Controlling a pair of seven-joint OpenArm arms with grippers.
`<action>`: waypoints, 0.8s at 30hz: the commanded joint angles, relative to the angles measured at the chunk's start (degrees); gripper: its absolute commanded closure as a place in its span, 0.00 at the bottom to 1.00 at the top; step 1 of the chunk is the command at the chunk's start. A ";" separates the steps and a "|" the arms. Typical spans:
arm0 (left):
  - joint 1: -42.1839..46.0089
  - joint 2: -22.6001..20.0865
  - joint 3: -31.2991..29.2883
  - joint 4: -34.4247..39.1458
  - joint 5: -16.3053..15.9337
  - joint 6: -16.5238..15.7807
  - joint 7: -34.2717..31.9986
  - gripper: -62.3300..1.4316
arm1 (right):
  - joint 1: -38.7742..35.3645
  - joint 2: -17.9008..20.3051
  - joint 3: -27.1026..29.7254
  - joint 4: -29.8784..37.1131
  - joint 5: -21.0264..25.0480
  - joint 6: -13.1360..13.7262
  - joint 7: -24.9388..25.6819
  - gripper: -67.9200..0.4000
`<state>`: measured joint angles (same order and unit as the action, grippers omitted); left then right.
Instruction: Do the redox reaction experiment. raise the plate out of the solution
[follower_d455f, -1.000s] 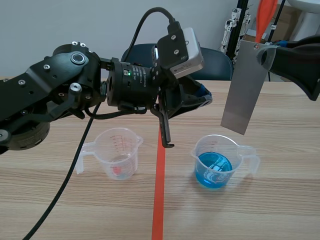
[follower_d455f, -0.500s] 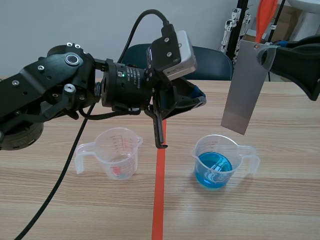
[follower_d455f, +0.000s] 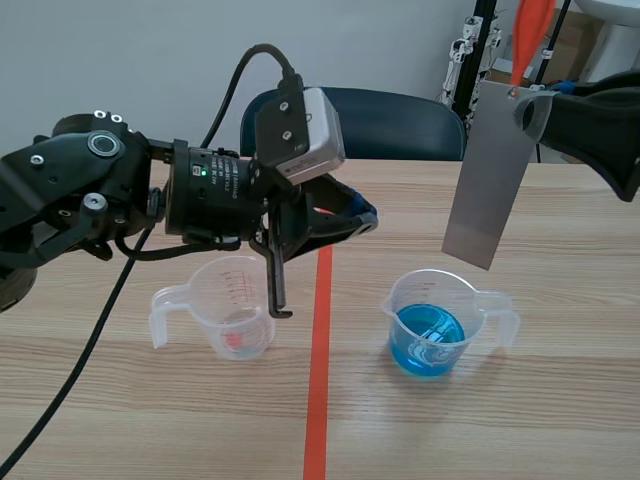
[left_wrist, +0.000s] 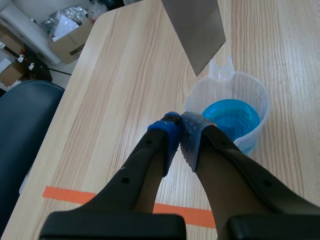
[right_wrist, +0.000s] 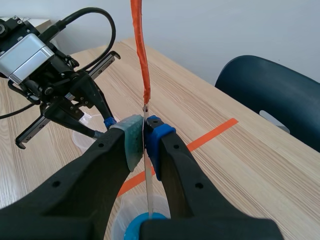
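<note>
The right claw (right_wrist: 145, 134) is clamped on the top edge of the metal plate (follower_d455f: 488, 180), with one pad pressed against each face; in the scene view this assembly sits at the upper right of the frame. The metal plate hangs tilted, lowest corner downward, directly over the beaker (follower_d455f: 478, 300) at lower right of centre, and is clear of the blue solution (follower_d455f: 428, 340) inside it. An orange strip (right_wrist: 140, 55) rises from the plate's top edge. In the right wrist view the plate appears edge-on between the fingers. The left claw (left_wrist: 179, 131) is closed on nothing, with its two pads meeting tip to tip; in the scene view it hangs at centre frame, between the two vessels and above the table (follower_d455f: 560, 420). In the left wrist view the beaker and solution lie just ahead of its fingertips, with the plate's corner beside the handle. A second beaker (follower_d455f: 215, 290) stands at lower left of centre and has a reddish trace at its bottom; its wall carries red graduation markings, which are too small to read. The orange tape line (follower_d455f: 318, 380) runs between the two beakers. A grey camera (follower_d455f: 300, 130) is mounted on the left arm's wrist. A dark blue chair (follower_d455f: 400, 120) stands behind the table at top centre
</note>
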<state>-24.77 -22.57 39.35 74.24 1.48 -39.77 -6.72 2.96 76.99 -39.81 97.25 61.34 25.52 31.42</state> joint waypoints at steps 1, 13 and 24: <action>-0.11 -0.52 -0.15 2.08 -0.81 -0.11 -1.60 0.94 | 1.01 0.94 1.31 0.68 0.83 0.00 1.01 0.99; 0.48 -4.07 -0.15 4.81 -0.81 -0.11 -3.10 0.94 | 1.01 0.94 1.31 0.68 0.83 0.00 1.03 0.99; 0.66 -4.79 -0.15 4.87 -0.81 -0.11 -4.68 0.94 | 1.01 0.94 1.31 0.68 0.83 0.00 1.05 0.99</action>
<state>-23.79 -27.31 39.35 78.30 1.48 -39.79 -10.61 2.96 76.99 -39.81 97.25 61.34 25.54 31.42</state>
